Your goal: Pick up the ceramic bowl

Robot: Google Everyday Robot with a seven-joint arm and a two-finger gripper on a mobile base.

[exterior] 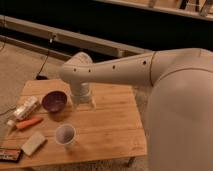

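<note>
On table, ceramic bowl (jaws just right)

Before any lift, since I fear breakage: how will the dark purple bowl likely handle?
The ceramic bowl looks glossy, so it is probably slippery under a pinch. It appears rigid and is likely fragile if dropped on the wooden table. Upright and wide, it seems unlikely to tip. The gripper hangs close beside it.
</note>
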